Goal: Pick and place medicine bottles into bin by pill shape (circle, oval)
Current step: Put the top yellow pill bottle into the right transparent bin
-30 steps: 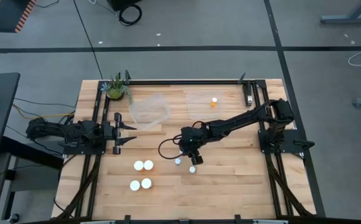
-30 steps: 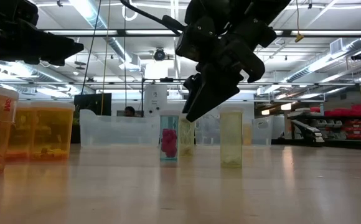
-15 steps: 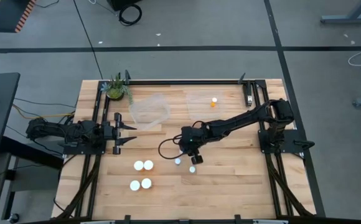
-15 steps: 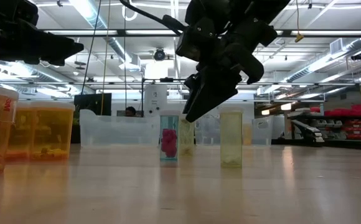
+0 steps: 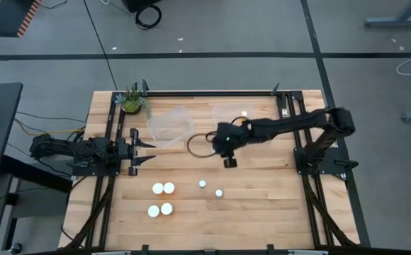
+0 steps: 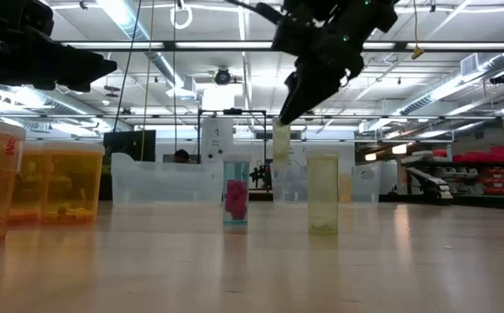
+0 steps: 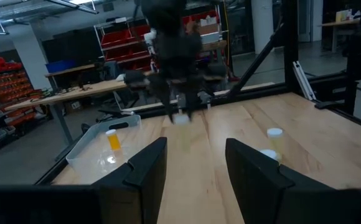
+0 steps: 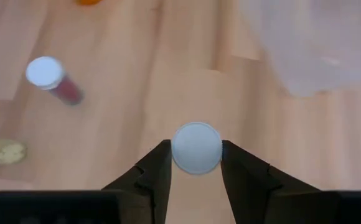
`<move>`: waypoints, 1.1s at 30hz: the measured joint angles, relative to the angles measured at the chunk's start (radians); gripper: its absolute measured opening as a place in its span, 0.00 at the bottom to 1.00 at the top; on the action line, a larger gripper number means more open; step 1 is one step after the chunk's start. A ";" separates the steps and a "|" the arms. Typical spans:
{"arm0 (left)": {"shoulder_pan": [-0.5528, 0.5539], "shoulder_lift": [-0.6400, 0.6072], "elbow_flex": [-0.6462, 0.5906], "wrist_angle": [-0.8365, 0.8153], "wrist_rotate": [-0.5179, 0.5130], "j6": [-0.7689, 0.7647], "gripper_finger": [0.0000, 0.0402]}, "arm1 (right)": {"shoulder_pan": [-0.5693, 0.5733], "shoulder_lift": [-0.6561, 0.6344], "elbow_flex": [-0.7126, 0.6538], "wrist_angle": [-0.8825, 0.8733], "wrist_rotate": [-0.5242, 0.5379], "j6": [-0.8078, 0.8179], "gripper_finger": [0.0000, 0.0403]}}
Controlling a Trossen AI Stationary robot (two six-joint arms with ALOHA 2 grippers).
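Observation:
My right gripper (image 5: 228, 160) is shut on a narrow, pale yellow medicine bottle (image 6: 281, 144) with a white cap (image 8: 196, 147), held above the middle of the table. Two narrow bottles stand upright on their bases on the table, one with red contents (image 5: 202, 183) and one pale (image 5: 219, 192). Several wide-capped bottles (image 5: 161, 198) stand at the near left. An orange bottle (image 5: 244, 113) sits in the far clear bin (image 5: 223, 111). My left gripper (image 5: 147, 152) waits open at the table's left, touching nothing. My right gripper pinches the bottle's top end at the white cap (image 8: 196, 147) between its two fingers (image 8: 157, 167), one on each side. The fingers come from above, pointing down. The bottle hangs upright below the fingertips (image 6: 281, 130), lifted clear of the table.
A second clear bin (image 5: 170, 126) lies at the far left of centre, with a small green plant (image 5: 132, 100) beyond it. Dark rails frame the table's sides and far edge. Bare wood lies between the bins and the standing bottles.
My right gripper has risen and gone toward the table's far edge and a little to the right, carrying the pale bottle. The bottle stood among the narrow bottles and now hangs clear of the table. The other two narrow bottles have stayed in place.

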 joint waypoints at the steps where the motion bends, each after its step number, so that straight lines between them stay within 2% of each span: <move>1: 0.000 0.000 0.000 0.000 0.000 0.000 0.43 | -0.012 -0.020 0.000 -0.011 0.011 0.000 0.34; 9: 0.000 0.000 0.000 0.000 0.000 0.000 0.43 | -0.136 -0.109 0.000 -0.061 0.029 -0.006 0.34; 19: 0.000 0.000 0.000 0.001 0.000 0.000 0.43 | -0.349 -0.092 -0.026 -0.026 0.004 -0.051 0.34; 25: 0.000 0.000 0.000 0.003 0.000 0.000 0.43 | -0.455 -0.078 -0.144 0.183 -0.080 -0.046 0.34; 33: 0.000 0.000 0.000 0.003 0.000 0.000 0.43 | -0.507 -0.043 -0.288 0.345 -0.099 -0.023 0.34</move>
